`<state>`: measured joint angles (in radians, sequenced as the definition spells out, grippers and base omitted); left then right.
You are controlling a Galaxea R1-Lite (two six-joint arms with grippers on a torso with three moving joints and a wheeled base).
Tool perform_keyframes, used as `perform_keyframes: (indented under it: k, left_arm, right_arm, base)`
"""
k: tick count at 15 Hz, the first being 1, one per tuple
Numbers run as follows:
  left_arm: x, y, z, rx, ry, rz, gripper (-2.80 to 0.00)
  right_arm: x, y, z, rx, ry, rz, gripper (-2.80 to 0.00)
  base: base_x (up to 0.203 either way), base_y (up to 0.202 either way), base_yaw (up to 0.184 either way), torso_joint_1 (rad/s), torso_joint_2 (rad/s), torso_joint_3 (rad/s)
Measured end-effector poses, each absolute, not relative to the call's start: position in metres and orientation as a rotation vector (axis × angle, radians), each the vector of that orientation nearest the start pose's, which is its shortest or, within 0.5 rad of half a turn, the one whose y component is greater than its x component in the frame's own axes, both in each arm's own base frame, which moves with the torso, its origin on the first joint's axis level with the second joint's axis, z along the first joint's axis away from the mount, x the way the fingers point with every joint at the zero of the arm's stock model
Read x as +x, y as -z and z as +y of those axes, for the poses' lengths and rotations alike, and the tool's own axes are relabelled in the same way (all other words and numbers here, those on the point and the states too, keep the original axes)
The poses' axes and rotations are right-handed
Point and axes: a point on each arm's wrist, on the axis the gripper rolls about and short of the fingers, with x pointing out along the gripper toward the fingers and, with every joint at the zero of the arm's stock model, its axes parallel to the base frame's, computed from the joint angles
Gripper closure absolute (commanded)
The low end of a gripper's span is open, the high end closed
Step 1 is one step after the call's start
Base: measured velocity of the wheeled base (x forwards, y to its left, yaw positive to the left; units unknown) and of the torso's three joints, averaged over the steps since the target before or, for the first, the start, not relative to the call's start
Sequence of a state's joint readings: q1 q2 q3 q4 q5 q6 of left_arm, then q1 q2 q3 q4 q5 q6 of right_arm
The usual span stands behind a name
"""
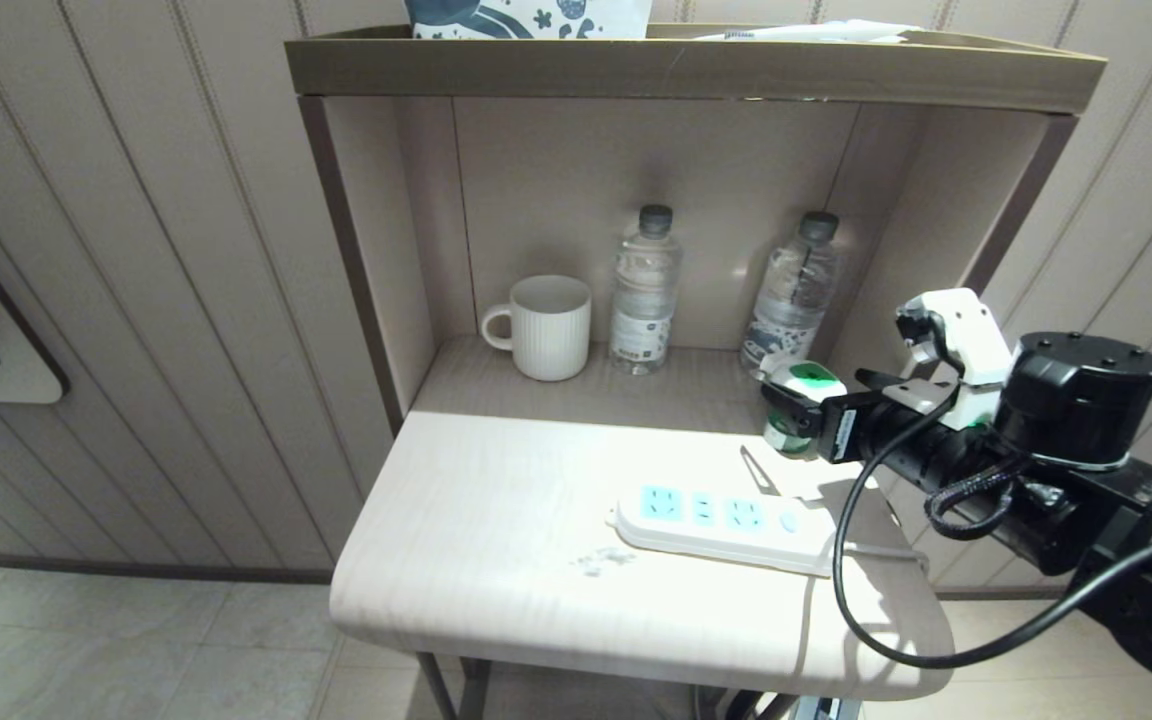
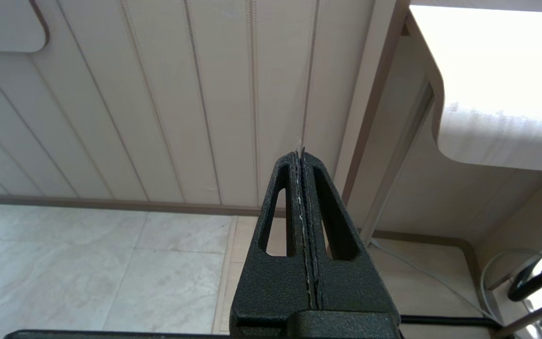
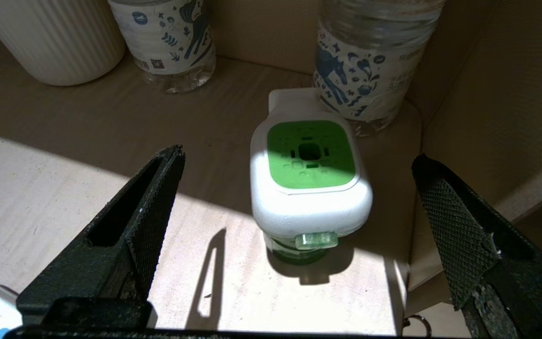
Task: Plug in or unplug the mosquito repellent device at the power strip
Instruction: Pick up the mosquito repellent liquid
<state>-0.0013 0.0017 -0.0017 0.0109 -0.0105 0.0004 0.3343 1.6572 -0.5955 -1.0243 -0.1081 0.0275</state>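
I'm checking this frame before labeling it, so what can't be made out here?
- Mosquito repellent device: its plug prongs, hidden behind its own body in the right wrist view.
- Power strip: cord end, hidden by the right arm in the head view.
- Shelf-top items: cut off by the head view's edge.

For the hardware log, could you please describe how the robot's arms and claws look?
The right claw has matte black wedge fingers with cross-hatched pads, a white bracket, a black round joint housing and looping black cables. The left claw matches, with slotted black fingers.

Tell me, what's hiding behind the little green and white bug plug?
Behind the mosquito repellent device stands a water bottle. The device covers part of the bottle's base.
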Motion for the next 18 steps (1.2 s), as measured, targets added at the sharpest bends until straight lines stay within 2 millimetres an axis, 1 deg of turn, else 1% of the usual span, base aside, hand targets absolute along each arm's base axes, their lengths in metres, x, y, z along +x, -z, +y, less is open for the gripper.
perform_keyframes:
  k: [4, 9, 18]
  left_arm:
    - [-0.0228, -0.0749, -0.0002, 0.0, 0.014, 0.011, 0.0]
    - [-0.0228, -0.0749, -0.0002, 0.0, 0.013, 0.01, 0.0]
    - [-0.0228, -0.0749, -0.0002, 0.0, 0.013, 0.011, 0.0]
  right_arm:
    - [0.2661, -0.1709, 0.0887, 0.059, -0.221, 0.066, -2.8]
    - [0.271, -0.1739, 0.0901, 0.122, -0.206, 0.007, -2.8]
    - [0.2716, -0.1669, 0.092, 0.109, -0.201, 0.005, -2.8]
  base:
    - [0.0, 0.0, 0.0, 0.0, 0.0, 0.0]
    - [0.0, 0.0, 0.0, 0.0, 0.0, 0.0]
    - [0.0, 0.0, 0.0, 0.0, 0.0, 0.0]
